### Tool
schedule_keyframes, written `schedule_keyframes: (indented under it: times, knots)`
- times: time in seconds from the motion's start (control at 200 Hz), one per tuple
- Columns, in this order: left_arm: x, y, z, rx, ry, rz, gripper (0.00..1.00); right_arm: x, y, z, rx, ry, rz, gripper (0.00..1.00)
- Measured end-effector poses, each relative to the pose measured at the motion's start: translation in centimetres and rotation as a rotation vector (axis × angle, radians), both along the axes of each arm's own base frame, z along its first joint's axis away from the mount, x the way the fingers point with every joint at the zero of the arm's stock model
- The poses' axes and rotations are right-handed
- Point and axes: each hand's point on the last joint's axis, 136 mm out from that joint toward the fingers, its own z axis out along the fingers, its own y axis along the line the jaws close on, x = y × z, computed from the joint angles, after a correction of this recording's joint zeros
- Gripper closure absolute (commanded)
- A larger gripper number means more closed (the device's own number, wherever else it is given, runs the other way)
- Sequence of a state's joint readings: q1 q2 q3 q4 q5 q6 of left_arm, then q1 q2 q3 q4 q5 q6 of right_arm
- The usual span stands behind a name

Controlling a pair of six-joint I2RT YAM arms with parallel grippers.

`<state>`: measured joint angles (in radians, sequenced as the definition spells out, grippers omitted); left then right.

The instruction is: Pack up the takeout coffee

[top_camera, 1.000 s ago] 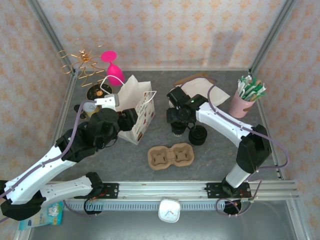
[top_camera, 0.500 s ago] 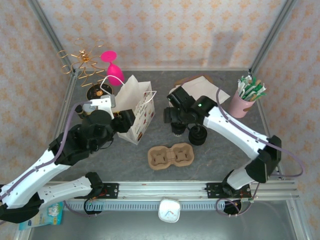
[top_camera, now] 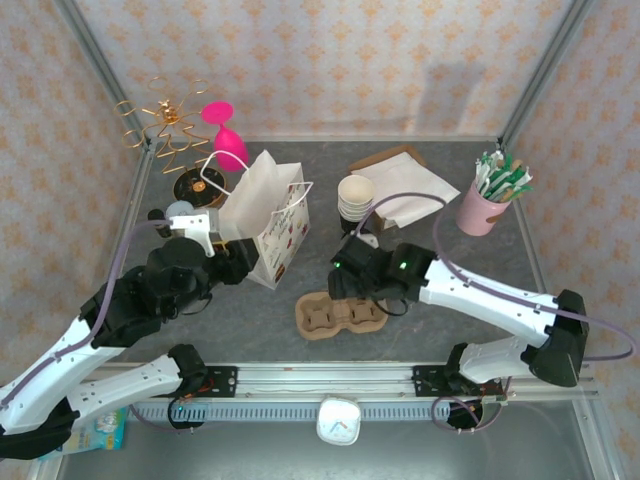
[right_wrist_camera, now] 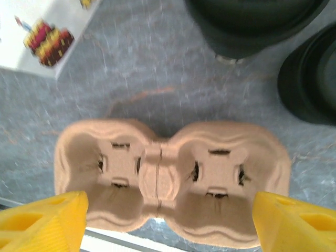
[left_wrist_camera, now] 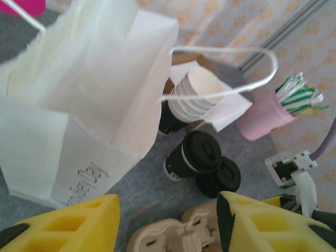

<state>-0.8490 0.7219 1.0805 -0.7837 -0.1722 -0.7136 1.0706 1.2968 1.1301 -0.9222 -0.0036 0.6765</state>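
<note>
Left gripper point(left_wrist_camera: 167, 223) spread, right gripper point(right_wrist_camera: 170, 223) spread — moulded pulp carrier point(right_wrist_camera: 157, 176), round black-lidded takeout coffee point(left_wrist_camera: 201, 153).

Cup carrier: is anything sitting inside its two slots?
Nothing; both slots of the cup carrier look empty from the right wrist. Its underside against the table cannot be seen.

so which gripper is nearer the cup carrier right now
Right. The right gripper hangs directly above the cup carrier, jaws open across it. The left gripper is farther off on the carrier's left, next to the paper bag.
</note>
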Motion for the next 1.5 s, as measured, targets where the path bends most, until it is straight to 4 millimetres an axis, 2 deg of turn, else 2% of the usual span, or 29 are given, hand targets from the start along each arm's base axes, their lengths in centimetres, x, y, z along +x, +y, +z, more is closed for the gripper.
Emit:
schedule_keyframes:
  times: [0.115, 0.27, 0.545, 0.856, 1.291, 1.496]
  knots:
    - [-0.5, -0.3, -2.0, 0.009, 0.050, -0.018, 0.47, -1.3, 0.7, -2.6, -0.014, 0.032, 0.006, 0.23]
    - [-1.0, -0.5, -4.5, 0.016, 0.103, -0.035, 0.47, -1.3, 1.6, -5.2, -0.029, 0.052, -0.018, 0.29]
    - [-1.5, -0.3, -8.0, 0.022, 0.166, -0.028, 0.47, -0.8, 2.3, -7.7, -0.065, 0.072, -0.062, 0.36]
    - [-1.6, -0.3, -8.8, 0.007, 0.172, -0.018, 0.47, -0.7, 2.2, -9.7, -0.127, 0.085, -0.075, 0.45]
    - [-1.4, -0.4, -8.5, -0.002, 0.163, -0.019, 0.46, -0.5, 2.5, -9.4, -0.149, 0.086, -0.082, 0.53]
    - [-1.4, -0.4, -8.5, -0.002, 0.164, -0.018, 0.45, -0.5, 2.7, -8.9, -0.150, 0.087, -0.082, 0.53]
